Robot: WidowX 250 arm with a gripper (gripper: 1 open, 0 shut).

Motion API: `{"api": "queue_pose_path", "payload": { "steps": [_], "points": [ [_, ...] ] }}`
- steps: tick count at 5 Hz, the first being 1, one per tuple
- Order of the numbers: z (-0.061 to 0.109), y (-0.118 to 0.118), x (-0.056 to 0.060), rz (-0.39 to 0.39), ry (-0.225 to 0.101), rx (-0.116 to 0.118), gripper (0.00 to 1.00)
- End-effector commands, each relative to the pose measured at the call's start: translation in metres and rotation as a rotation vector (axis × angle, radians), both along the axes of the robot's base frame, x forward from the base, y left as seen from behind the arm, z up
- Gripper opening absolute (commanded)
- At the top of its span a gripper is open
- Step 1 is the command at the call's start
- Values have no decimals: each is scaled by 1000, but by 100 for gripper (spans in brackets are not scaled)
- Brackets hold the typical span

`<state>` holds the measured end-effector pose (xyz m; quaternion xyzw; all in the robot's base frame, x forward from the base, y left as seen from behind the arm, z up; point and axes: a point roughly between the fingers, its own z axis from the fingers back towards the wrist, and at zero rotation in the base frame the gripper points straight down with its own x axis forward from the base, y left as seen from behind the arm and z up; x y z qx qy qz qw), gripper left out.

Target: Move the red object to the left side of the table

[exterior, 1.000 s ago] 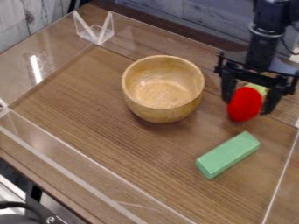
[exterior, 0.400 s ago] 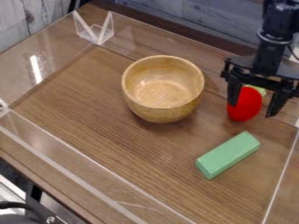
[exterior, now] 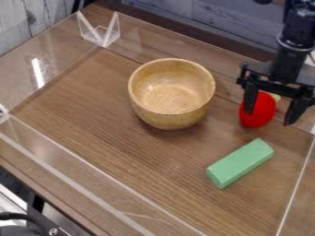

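The red object [exterior: 257, 112] is a small red toy resting on the dark wood-grain table [exterior: 123, 157] at the right side, just right of the wooden bowl. My gripper [exterior: 274, 100] hangs straight down over it, open, with one black finger to the left of the toy and the other to its right. The fingers straddle the toy's upper part and the left one hides part of its left side. I cannot tell whether either finger touches it.
A round wooden bowl [exterior: 172, 92] sits mid-table. A green rectangular block [exterior: 240, 163] lies in front of the red toy. Low clear acrylic walls [exterior: 96, 29] border the table, with the back wall close behind my gripper.
My gripper has shifted a little to the right and settled lower around the red toy. The toy, bowl and block stay where they were.
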<state>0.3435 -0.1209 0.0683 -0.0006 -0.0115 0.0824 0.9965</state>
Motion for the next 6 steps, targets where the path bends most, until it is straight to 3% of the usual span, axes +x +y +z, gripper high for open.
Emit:
{"api": "queue_pose_path", "payload": {
  "steps": [1,2,4,6],
  "points": [
    [16,3,6,49,-75,-10,100],
    [10,12,4,105,-79,-2,100],
    [-8,10,30,110,-113,2,100],
    [-10,29,31,113,-160,-23,100]
  ]
}}
